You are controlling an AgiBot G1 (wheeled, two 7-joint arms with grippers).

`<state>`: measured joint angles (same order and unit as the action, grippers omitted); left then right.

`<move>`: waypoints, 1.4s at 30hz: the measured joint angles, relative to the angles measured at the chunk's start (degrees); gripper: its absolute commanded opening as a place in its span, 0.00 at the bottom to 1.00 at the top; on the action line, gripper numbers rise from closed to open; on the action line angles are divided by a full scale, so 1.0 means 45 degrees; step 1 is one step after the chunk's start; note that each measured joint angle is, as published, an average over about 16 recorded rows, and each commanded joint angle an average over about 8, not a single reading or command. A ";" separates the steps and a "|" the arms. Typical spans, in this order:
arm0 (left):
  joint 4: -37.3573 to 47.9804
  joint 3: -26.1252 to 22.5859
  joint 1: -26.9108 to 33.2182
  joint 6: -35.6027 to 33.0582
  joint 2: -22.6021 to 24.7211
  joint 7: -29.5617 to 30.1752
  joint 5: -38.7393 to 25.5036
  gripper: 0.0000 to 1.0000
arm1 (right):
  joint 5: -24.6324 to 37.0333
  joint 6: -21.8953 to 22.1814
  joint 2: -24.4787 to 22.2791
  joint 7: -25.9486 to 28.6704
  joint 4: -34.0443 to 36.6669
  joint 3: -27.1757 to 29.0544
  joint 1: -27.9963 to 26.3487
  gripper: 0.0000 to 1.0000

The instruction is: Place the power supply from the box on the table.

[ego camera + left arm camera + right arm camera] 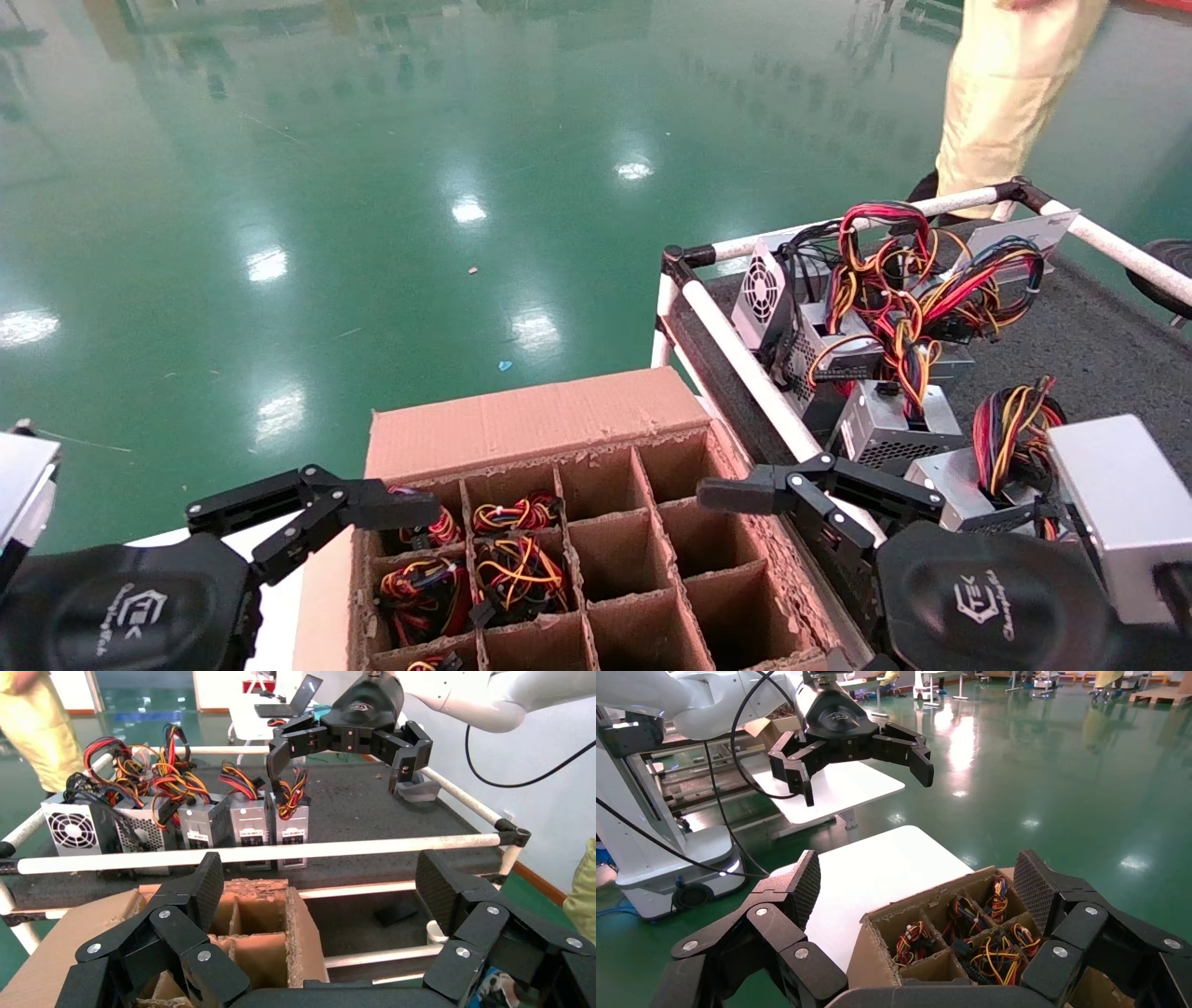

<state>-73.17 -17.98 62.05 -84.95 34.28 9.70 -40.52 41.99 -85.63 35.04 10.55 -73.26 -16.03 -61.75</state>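
While several supplies [894,433] sit on tabletop [1099,345] beside box [596,559], more remain in box cells; left hand [312,508] and right hand [819,494] spread, empty, over box.

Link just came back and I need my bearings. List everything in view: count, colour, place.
box: one, brown cardboard, divider grid, front centre.
power supplies in box: several, only yellow-red-black wires show, robot's-left cells; other cells empty.
power supplies on table: about five, silver-grey, along the box-side rail.
table: one, dark grey, white rails, right of box.
people: at least two, yellow clothing, one behind table.
floor: green, glossy.
left gripper: black, open, above the box's left edge.
right gripper: black, open, above the box's right edge.
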 measured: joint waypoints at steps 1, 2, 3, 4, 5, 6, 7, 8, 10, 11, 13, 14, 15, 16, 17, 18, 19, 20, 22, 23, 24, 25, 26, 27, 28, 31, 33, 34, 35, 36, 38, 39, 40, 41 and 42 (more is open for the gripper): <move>0.0000 0.0000 0.0000 0.0000 0.0000 0.0000 0.0000 0.00 | 0.0000 0.0000 0.0000 0.0000 0.0000 0.0000 0.0000 1.00; 0.0000 0.0000 0.0000 0.0000 0.0000 0.0000 0.0000 0.00 | 0.0000 0.0000 0.0000 0.0000 0.0000 0.0000 0.0000 1.00; 0.0000 0.0000 0.0000 0.0000 0.0000 0.0000 0.0000 0.00 | 0.0000 0.0000 0.0000 0.0000 0.0000 0.0000 0.0000 1.00; 0.0000 0.0000 0.0000 0.0000 0.0000 0.0000 0.0000 0.00 | 0.0000 0.0000 0.0000 0.0000 0.0000 0.0000 0.0000 1.00; 0.0000 0.0000 0.0000 0.0000 0.0000 0.0000 0.0000 0.00 | 0.0000 0.0000 0.0000 0.0000 0.0000 0.0000 0.0000 1.00; 0.0000 0.0000 0.0000 0.0000 0.0000 0.0000 0.0000 0.00 | 0.0000 0.0000 0.0000 0.0000 0.0000 0.0000 0.0000 1.00; 0.0000 0.0000 0.0000 0.0000 0.0000 0.0000 0.0000 0.00 | 0.0000 0.0000 0.0000 0.0000 0.0000 0.0000 0.0000 1.00; 0.0000 0.0000 0.0000 0.0000 0.0000 0.0000 0.0000 0.00 | 0.0000 0.0000 0.0000 0.0000 0.0000 0.0000 0.0000 1.00; 0.0000 0.0000 0.0000 0.0000 0.0000 0.0000 0.0000 0.00 | 0.0000 0.0000 0.0000 0.0000 0.0000 0.0000 0.0000 1.00; 0.0000 0.0000 0.0000 0.0000 0.0000 0.0000 0.0000 0.00 | 0.0000 0.0000 0.0000 0.0000 0.0000 0.0000 0.0000 1.00; 0.0000 0.0000 0.0000 0.0000 0.0000 0.0000 0.0000 0.00 | 0.0000 0.0000 0.0000 0.0000 0.0000 0.0000 0.0000 1.00; 0.0000 0.0000 0.0000 0.0000 0.0000 0.0000 0.0000 0.00 | 0.0000 0.0000 0.0000 0.0000 0.0000 0.0000 0.0000 1.00; 0.0000 0.0000 0.0000 0.0000 0.0000 0.0000 0.0000 0.00 | 0.0000 0.0000 0.0000 0.0000 0.0000 0.0000 0.0000 1.00; 0.0000 0.0000 0.0000 0.0000 0.0000 0.0000 0.0000 0.00 | 0.0000 0.0000 0.0000 0.0000 0.0000 0.0000 0.0000 1.00; 0.0000 0.0000 0.0000 0.0000 0.0000 0.0000 0.0000 0.00 | 0.0000 0.0000 0.0000 0.0000 0.0000 0.0000 0.0000 1.00; 0.0000 0.0000 0.0000 0.0000 0.0000 0.0000 0.0000 0.00 | 0.0000 0.0000 0.0000 0.0000 0.0000 0.0000 0.0000 1.00; 0.0000 0.0000 0.0000 0.0000 0.0000 0.0000 0.0000 0.00 | 0.0000 0.0000 0.0000 0.0000 0.0000 0.0000 0.0000 1.00; 0.0000 0.0000 0.0000 0.0000 0.0000 0.0000 0.0000 0.00 | 0.0000 0.0000 0.0000 0.0000 0.0000 0.0000 0.0000 1.00; 0.0000 0.0000 0.0000 0.0000 0.0000 0.0000 0.0000 0.00 | 0.0000 0.0000 0.0000 0.0000 0.0000 0.0000 0.0000 1.00; 0.0000 0.0000 0.0000 0.0000 0.0000 0.0000 0.0000 0.00 | 0.0000 0.0000 0.0000 0.0000 0.0000 0.0000 0.0000 1.00; 0.0000 0.0000 0.0000 0.0000 0.0000 0.0000 0.0000 0.00 | 0.0000 0.0000 0.0000 0.0000 0.0000 0.0000 0.0000 1.00; 0.0000 0.0000 0.0000 0.0000 0.0000 0.0000 0.0000 0.00 | 0.0000 0.0000 0.0000 0.0000 0.0000 0.0000 0.0000 1.00; 0.0000 0.0000 0.0000 0.0000 0.0000 0.0000 0.0000 0.00 | 0.0000 0.0000 0.0000 0.0000 0.0000 0.0000 0.0000 1.00; 0.0000 0.0000 0.0000 0.0000 0.0000 0.0000 0.0000 0.00 | 0.0000 0.0000 0.0000 0.0000 0.0000 0.0000 0.0000 1.00; 0.0000 0.0000 0.0000 0.0000 0.0000 0.0000 0.0000 0.00 | 0.0000 0.0000 0.0000 0.0000 0.0000 0.0000 0.0000 1.00; 0.0000 0.0000 0.0000 0.0000 0.0000 0.0000 0.0000 0.00 | 0.0000 0.0000 0.0000 0.0000 0.0000 0.0000 0.0000 1.00; 0.0000 0.0000 0.0000 0.0000 0.0000 0.0000 0.0000 0.00 | 0.0000 0.0000 0.0000 0.0000 0.0000 0.0000 0.0000 1.00; 0.0000 0.0000 0.0000 0.0000 0.0000 0.0000 0.0000 0.00 | 0.0000 0.0000 0.0000 0.0000 0.0000 0.0000 0.0000 1.00; 0.0000 0.0000 0.0000 0.0000 0.0000 0.0000 0.0000 0.00 | 0.0000 0.0000 0.0000 0.0000 0.0000 0.0000 0.0000 1.00; 0.0000 0.0000 0.0000 0.0000 0.0000 0.0000 0.0000 0.00 | 0.0000 0.0000 0.0000 0.0000 0.0000 0.0000 0.0000 1.00; 0.0000 0.0000 0.0000 0.0000 0.0000 0.0000 0.0000 0.00 | 0.0000 0.0000 0.0000 0.0000 0.0000 0.0000 0.0000 1.00; 0.0000 0.0000 0.0000 0.0000 0.0000 0.0000 0.0000 0.00 | 0.0000 0.0000 0.0000 0.0000 0.0000 0.0000 0.0000 1.00; 0.0000 0.0000 0.0000 0.0000 0.0000 0.0000 0.0000 0.00 | 0.0000 0.0000 0.0000 0.0000 0.0000 0.0000 0.0000 1.00; 0.0000 0.0000 0.0000 0.0000 0.0000 0.0000 0.0000 0.00 | 0.0000 0.0000 0.0000 0.0000 0.0000 0.0000 0.0000 1.00; 0.0000 0.0000 0.0000 0.0000 0.0000 0.0000 0.0000 0.00 | 0.0000 0.0000 0.0000 0.0000 0.0000 0.0000 0.0000 1.00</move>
<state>-73.17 -17.98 62.05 -84.95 34.28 9.70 -40.52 41.99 -85.63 35.04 10.55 -73.27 -16.03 -61.75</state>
